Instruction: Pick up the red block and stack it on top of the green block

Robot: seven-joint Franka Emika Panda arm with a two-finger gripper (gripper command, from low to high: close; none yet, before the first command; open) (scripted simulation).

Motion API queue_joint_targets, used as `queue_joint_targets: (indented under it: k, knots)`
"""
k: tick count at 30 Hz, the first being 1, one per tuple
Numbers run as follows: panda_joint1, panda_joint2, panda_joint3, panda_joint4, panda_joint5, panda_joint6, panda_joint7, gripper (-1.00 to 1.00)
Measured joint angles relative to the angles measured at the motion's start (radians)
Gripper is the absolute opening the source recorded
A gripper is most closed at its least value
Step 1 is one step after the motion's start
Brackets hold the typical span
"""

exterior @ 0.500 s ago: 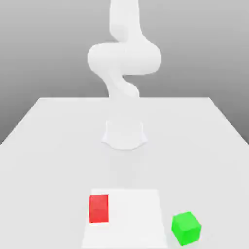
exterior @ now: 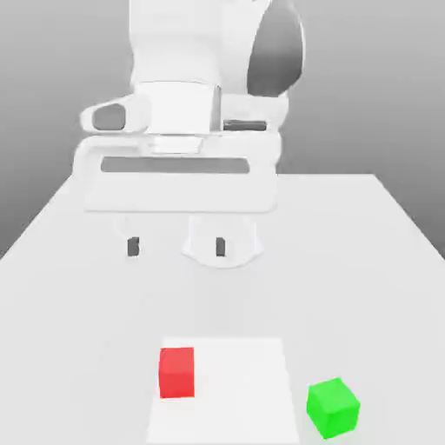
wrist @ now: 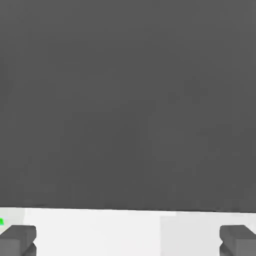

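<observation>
The red block (exterior: 177, 372) rests on a pale square patch (exterior: 252, 391) near the front of the white table. The green block (exterior: 333, 407) sits on the table to the exterior view's right of it, a short gap away. My gripper (exterior: 176, 247) hangs open well above the table, farther back than both blocks, with its two dark fingertips (exterior: 132, 247) wide apart and nothing between them. In the hand view the gripper (wrist: 127, 239) shows two grey pads (wrist: 19, 239) far apart, and a sliver of the green block (wrist: 1, 222) shows at the picture's edge.
The white table (exterior: 69, 295) stretches wide around the blocks. The arm's round base (exterior: 239, 252) stands at the table's middle, behind the gripper. A grey backdrop lies beyond the table's far edge.
The hand has swung forward and down into the exterior view, where before only the arm's upper links showed. Neither block has moved.
</observation>
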State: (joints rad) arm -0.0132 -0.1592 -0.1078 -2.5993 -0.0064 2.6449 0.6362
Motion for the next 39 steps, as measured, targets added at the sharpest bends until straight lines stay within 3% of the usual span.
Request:
queue_joint_targets:
  k: [5, 11, 12, 19, 25, 32, 36, 37, 39]
  knots:
    - [-0.024, 0.182, -0.012, -0.085, 0.021, 0.097, -0.063, 0.00]
    - [-0.056, 0.400, 0.031, -0.075, 0.085, 0.270, -0.120, 0.00]
    - [-0.065, 0.429, 0.042, -0.071, 0.093, 0.295, -0.126, -1.00]
    - [-0.068, 0.433, 0.045, -0.071, 0.091, 0.298, -0.124, -1.00]
    - [-0.047, 0.249, 0.023, -0.093, 0.029, 0.135, -0.072, -1.00]
    - [0.226, 0.278, 0.178, 0.098, -0.010, -0.025, 0.179, -1.00]
    - [0.259, 0.404, 0.177, 0.128, -0.033, 0.071, 0.224, -1.00]
    - [0.263, 0.431, 0.174, 0.130, -0.038, 0.096, 0.228, 1.00]
    - [0.263, 0.431, 0.174, 0.130, -0.038, 0.096, 0.228, 1.00]
